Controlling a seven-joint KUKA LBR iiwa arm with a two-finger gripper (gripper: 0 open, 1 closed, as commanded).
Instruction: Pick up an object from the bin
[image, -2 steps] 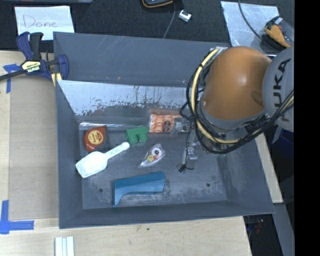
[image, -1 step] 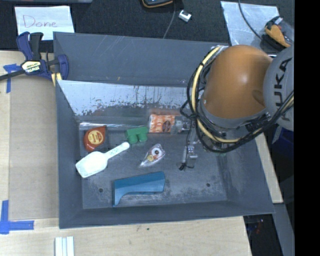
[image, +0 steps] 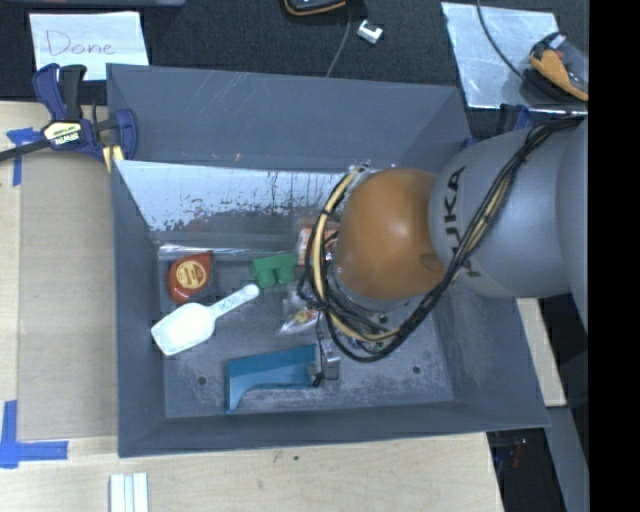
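1. One gripper (image: 325, 365) sits at the right end of the blue wedge-shaped object (image: 268, 378), which lies along the near wall of the bin (image: 137, 330).
2. Gripper state: cannot tell whether apart or together.
3. Nearby: white scoop (image: 200, 318), green block (image: 272, 268).

floor (image: 438, 368) bare at right, white scoop (image: 200, 318), blue wedge (image: 266, 376) blocking left

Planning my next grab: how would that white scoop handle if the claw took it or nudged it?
The white scoop looks like stiff moulded plastic, so it is probably light and rigid. Its smooth handle may slip in a pinch. Lying free on the bin floor, it would likely slide or pivot when pushed.
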